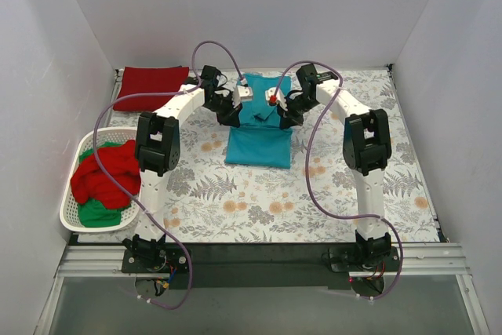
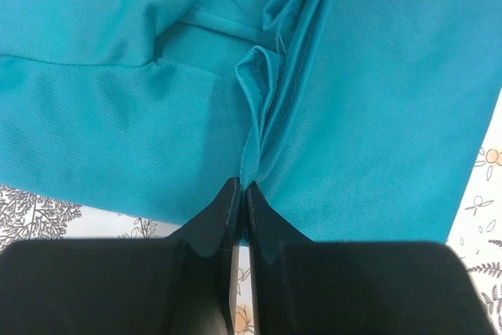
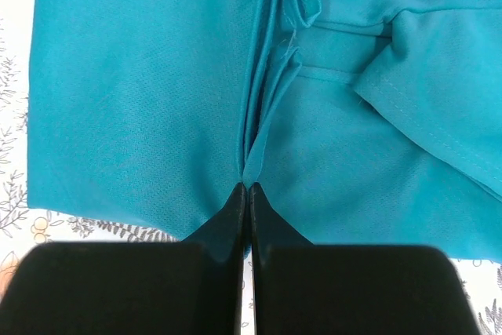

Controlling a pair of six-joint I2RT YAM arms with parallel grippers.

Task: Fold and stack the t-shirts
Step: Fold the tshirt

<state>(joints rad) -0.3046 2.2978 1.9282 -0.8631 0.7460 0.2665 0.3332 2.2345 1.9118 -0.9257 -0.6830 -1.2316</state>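
At far left, a white laundry basket (image 1: 69,217) is sitting at the table's edge, holding crumpled red t-shirts (image 1: 106,170) over a green t-shirt (image 1: 98,211). Beyond it, a folded dark red t-shirt (image 1: 150,86) is lying in the far left corner of the floral tablecloth (image 1: 235,202). The teal t-shirt (image 1: 259,147) is lying partly folded at mid-table, toward the far side. The left gripper (image 1: 230,115) is bearing on its upper left part, and the right gripper (image 1: 284,118) on its upper right, the two near each other. The overhead view is not resolving either pair of jaws. The left wrist view is showing the left gripper (image 2: 239,187) with jaws pressed together, pinching a raised ridge of teal t-shirt (image 2: 118,115) near its edge. The right wrist view is showing the right gripper (image 3: 245,187) likewise clamped on a gathered pleat of the teal t-shirt (image 3: 141,100), with a stitched hem crossing at right.
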